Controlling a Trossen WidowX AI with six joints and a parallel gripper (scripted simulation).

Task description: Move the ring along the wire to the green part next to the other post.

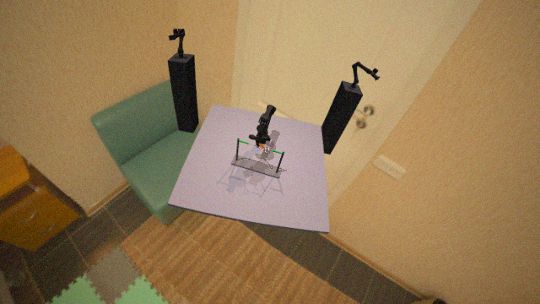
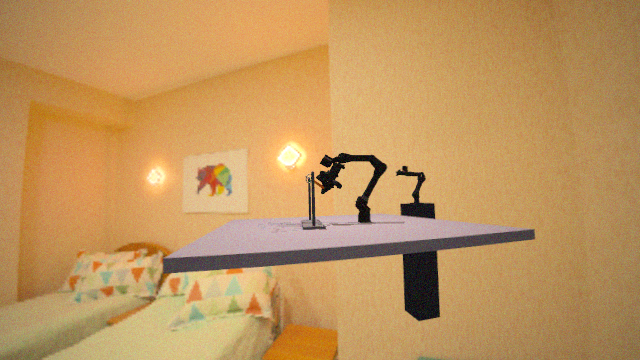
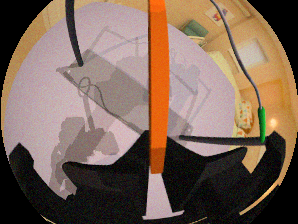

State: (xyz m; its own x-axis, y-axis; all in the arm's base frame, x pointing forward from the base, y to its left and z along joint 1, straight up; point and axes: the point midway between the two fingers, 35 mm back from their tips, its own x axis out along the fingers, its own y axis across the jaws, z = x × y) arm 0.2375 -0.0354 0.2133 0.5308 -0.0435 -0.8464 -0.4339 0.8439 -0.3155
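My gripper is shut on the orange handle, which runs up the wrist view. The thin ring is at the handle's far end, near the inner end of the right green part in the top view. The other green part is at the left post. The right post stands beyond the ring. The wrist view shows one green part and grey wire; the ring is out of that view. Whether ring and wire touch cannot be told.
The posts stand on a grey base plate on the pale table. Two black pedestals with other arms stand behind the table. A green chair is at its left.
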